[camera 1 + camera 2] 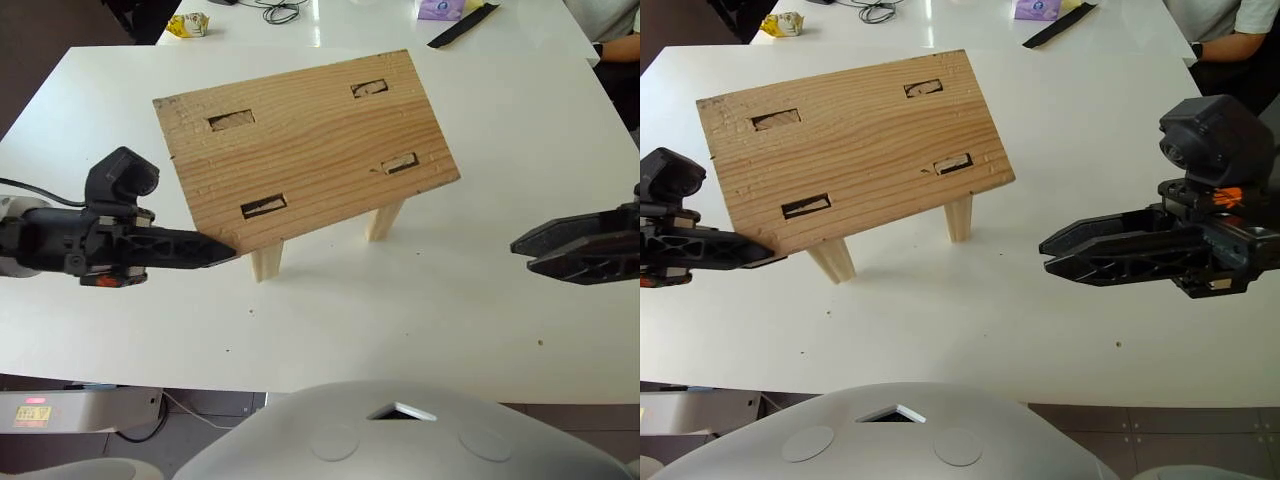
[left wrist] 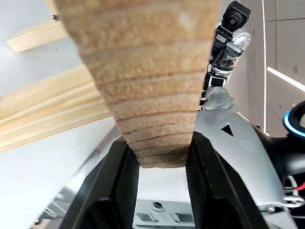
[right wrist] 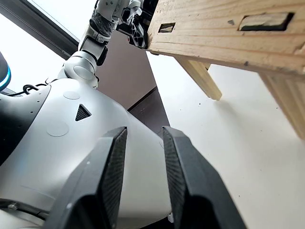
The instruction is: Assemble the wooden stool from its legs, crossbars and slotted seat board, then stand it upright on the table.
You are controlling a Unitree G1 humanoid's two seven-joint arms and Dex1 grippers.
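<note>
Grip: left gripper pinches the near-left corner of the seat board, likely to steady it.
Free arm: right gripper, fingers slightly apart and empty, hovers near the right edge of the tabletop, well apart from the board.
Stool: tilted mid-tabletop, far side lifted, slotted board on top.
Stage: assembly looks finished; setting it down seems all that remains.

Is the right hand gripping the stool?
No. The right hand hangs empty beside the stool, not touching it.
</note>
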